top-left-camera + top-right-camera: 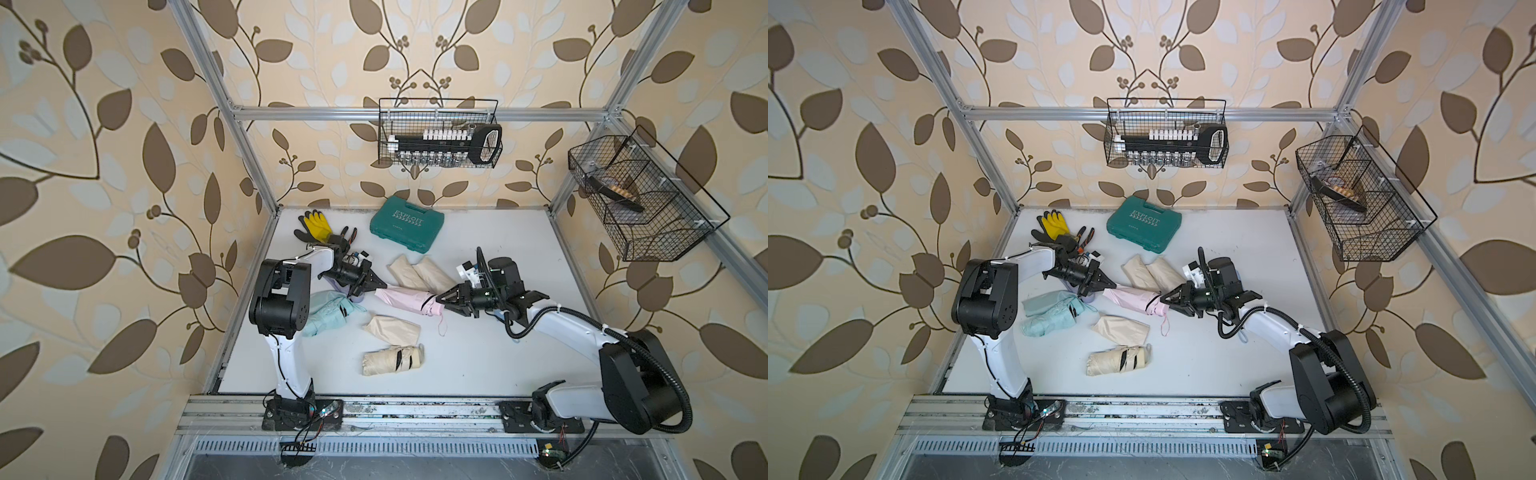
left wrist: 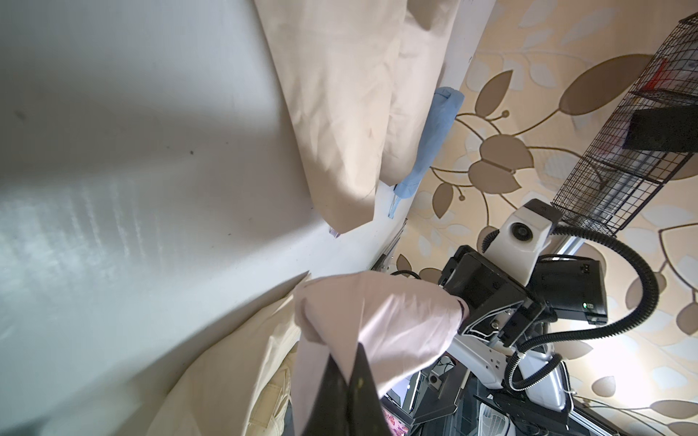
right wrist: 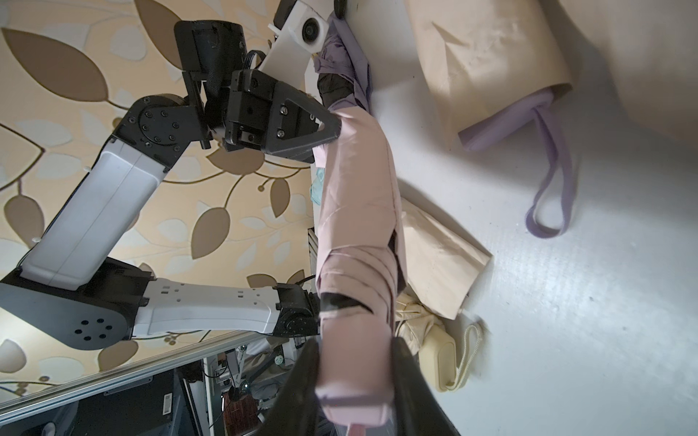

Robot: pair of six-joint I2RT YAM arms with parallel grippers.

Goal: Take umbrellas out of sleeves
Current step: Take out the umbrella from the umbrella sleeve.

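A pink umbrella (image 1: 430,305) hangs stretched between my two grippers in both top views, most of it still inside its pink sleeve (image 1: 399,296) (image 1: 1126,297). My left gripper (image 1: 384,286) (image 2: 348,360) is shut on the sleeve's closed end (image 2: 377,313). My right gripper (image 1: 438,298) (image 3: 355,358) is shut on the umbrella's pink handle (image 3: 355,377). Bunched pleats and a black strap (image 3: 342,302) show between the sleeve's mouth and the handle. A cream umbrella (image 1: 392,360) lies bare beside a flat cream sleeve (image 1: 392,330).
Two cream sleeved bundles (image 1: 419,272) lie behind the pink one. A mint umbrella (image 1: 328,311) and a lilac one (image 1: 355,297) lie by the left arm, a blue one (image 2: 430,143) by the right. Green case (image 1: 407,228) and gloves (image 1: 318,226) sit at the back, under wire baskets (image 1: 440,133).
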